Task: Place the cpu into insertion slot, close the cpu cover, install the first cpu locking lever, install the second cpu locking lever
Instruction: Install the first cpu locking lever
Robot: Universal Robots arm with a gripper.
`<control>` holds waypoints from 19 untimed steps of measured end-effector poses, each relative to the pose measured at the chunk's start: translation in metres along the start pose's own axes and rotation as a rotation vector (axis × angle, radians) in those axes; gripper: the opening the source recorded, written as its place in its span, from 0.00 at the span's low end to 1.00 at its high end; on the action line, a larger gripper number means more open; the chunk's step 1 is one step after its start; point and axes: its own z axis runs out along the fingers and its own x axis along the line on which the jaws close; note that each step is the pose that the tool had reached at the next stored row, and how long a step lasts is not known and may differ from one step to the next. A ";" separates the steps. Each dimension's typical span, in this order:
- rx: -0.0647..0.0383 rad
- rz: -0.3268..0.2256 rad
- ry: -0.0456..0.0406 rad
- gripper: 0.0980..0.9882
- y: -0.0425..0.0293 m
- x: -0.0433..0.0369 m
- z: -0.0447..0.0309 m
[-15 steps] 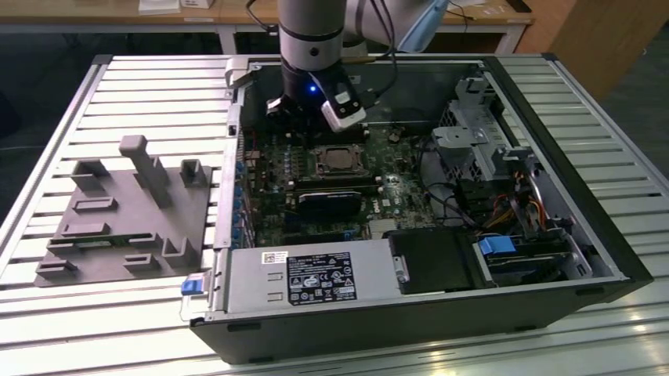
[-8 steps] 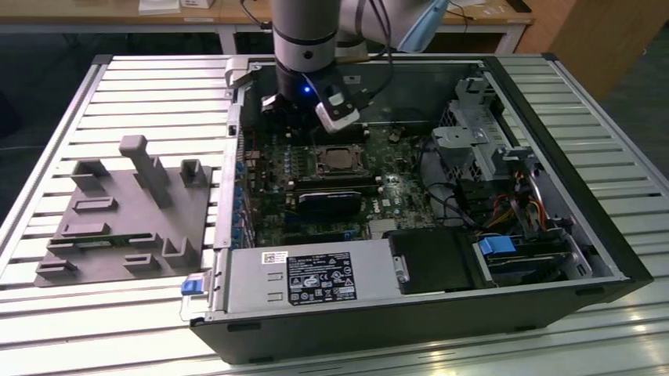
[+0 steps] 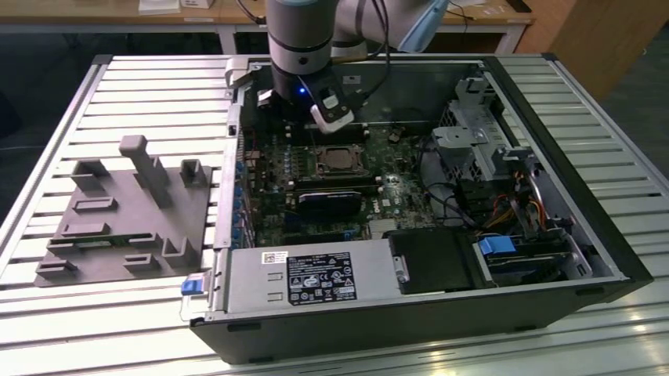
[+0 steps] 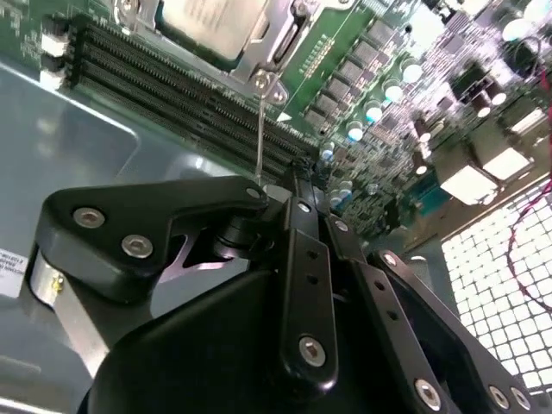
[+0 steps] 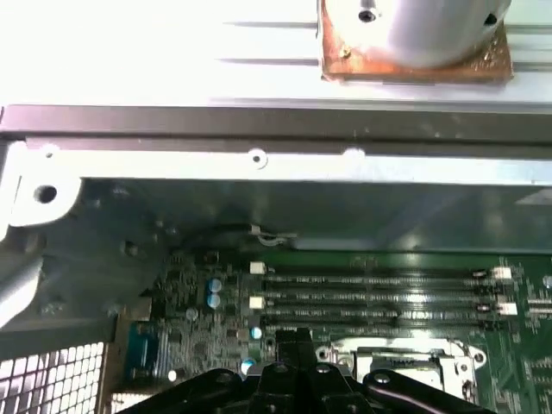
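Observation:
The cpu (image 3: 338,159) lies flat in the insertion slot on the green board, its silver top facing up. The silvery cpu cover (image 4: 278,45) frames the cpu (image 4: 207,17) and looks closed down over it. A thin metal locking lever (image 4: 260,129) stands up from the cover's corner, and its free end reaches the tip of my gripper (image 4: 291,185). My gripper (image 3: 305,124) hangs inside the case just behind the socket, its black fingers (image 5: 297,345) pressed together. I cannot tell whether the lever is pinched or only touched. The cpu cover (image 5: 405,360) sits just in front of the gripper.
Long black memory slots (image 5: 379,297) run between the socket and the case wall. A black card (image 3: 329,202) lies in front of the socket, then the power supply (image 3: 303,278). A drive cage (image 3: 491,149) and cables fill the exterior view's right. A grey fixture (image 3: 125,211) stands on the slatted table.

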 end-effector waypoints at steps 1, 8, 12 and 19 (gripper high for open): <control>0.000 0.000 0.0000 0.01 0.0000 0.0000 0.0000; 0.000 0.000 0.0001 0.01 0.0000 -0.0062 -0.0001; 0.000 0.000 0.0000 0.01 0.0000 -0.0184 -0.0001; 0.000 0.000 0.0001 0.01 0.0000 -0.0423 -0.0002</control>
